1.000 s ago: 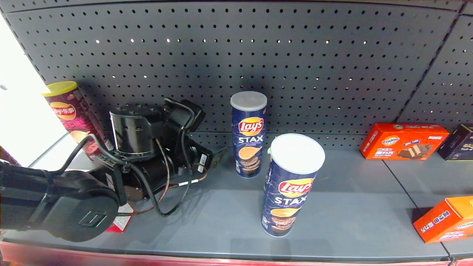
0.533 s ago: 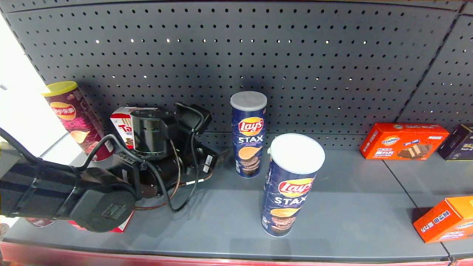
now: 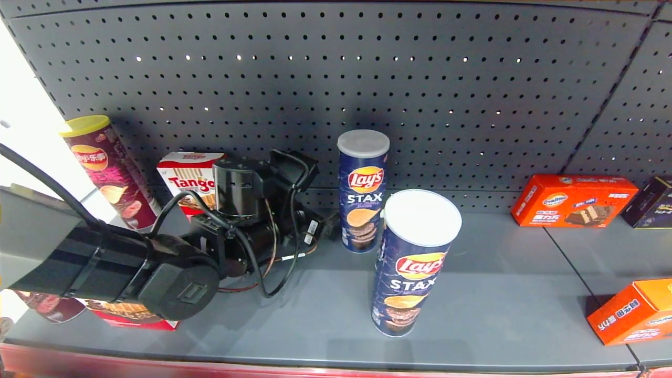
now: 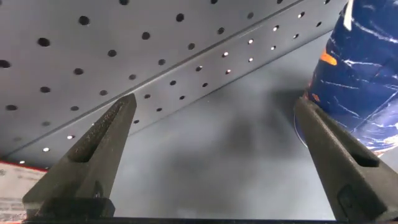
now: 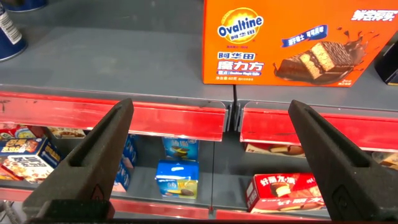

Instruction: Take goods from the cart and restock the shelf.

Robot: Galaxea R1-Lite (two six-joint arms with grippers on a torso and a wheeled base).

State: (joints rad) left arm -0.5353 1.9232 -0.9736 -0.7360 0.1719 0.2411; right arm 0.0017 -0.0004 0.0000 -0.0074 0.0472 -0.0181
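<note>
The head camera looks forward and down on the shelf, facing its pegboard. The left wrist camera sits low, very near the shelf floor, facing the same pegboard; both see the rear blue can. The right wrist camera faces the shelf's red front edge.

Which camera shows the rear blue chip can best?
The head view: the rear blue can stands whole, lid to base. The left wrist view catches a slice of its side; the right wrist view faces an orange box.
</note>
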